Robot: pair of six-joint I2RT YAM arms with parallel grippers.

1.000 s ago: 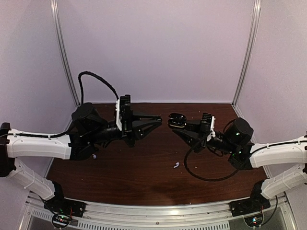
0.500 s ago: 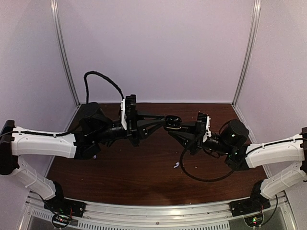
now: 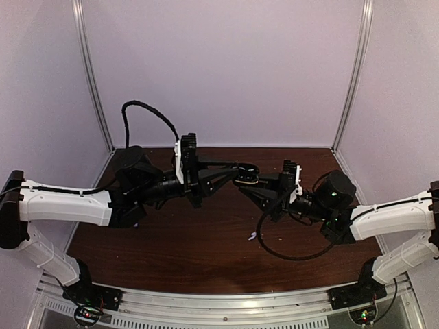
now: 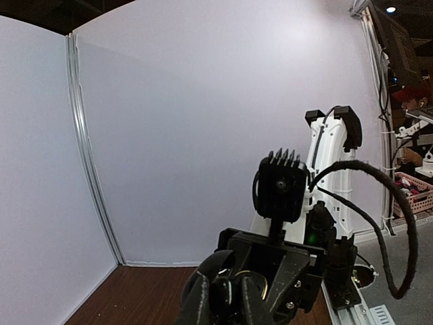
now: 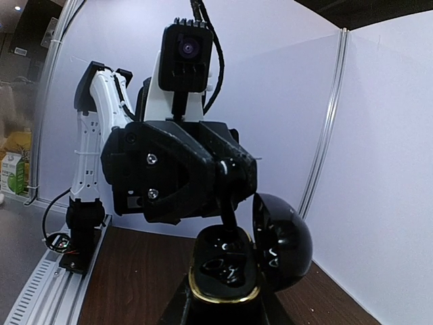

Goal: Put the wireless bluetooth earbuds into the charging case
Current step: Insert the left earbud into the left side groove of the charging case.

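Cable [image 3: 291, 258] loops beside earbud [image 3: 252, 237] on table [image 3: 171, 253], right hand [image 3: 248, 181] gripping charging case [image 5: 224, 271]

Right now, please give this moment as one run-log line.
right gripper: holds open charging case | left gripper: tips at case opening | earbud: on table

Left end effector [image 3: 235, 173], right end effector [image 3: 247, 184] black; arm links [image 3: 65, 205] white.

Light was even and soft overhead, with a lilac cast on the walls. Wrist views bowed at their edges; near fingers [image 4: 223, 301] sat dark and blurred.
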